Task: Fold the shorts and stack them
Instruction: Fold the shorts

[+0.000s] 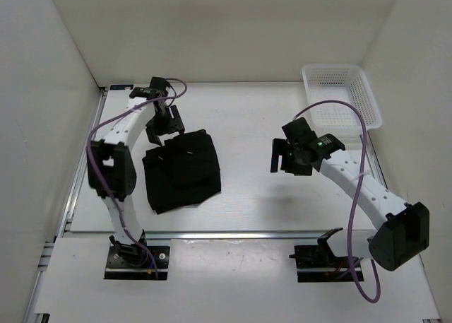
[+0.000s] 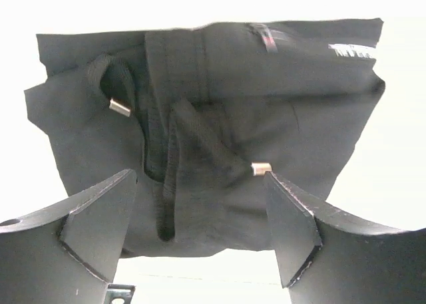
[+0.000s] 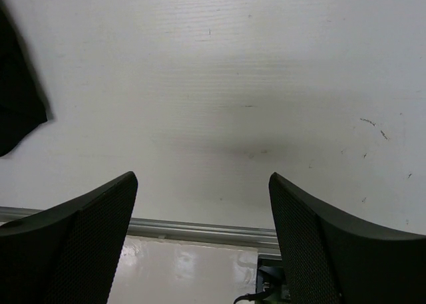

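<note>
White table (image 1: pixel 268 192) under folded black shorts (image 1: pixel 182 169), metal-tipped drawstring (image 2: pixel 206 141) loose on top.

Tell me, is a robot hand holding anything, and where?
Nothing is held. The left gripper hangs open over the shorts; the right gripper is open too.

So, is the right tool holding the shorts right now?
No, the right tool hangs open over the table, and the shorts lie off to one side, untouched by it.
</note>
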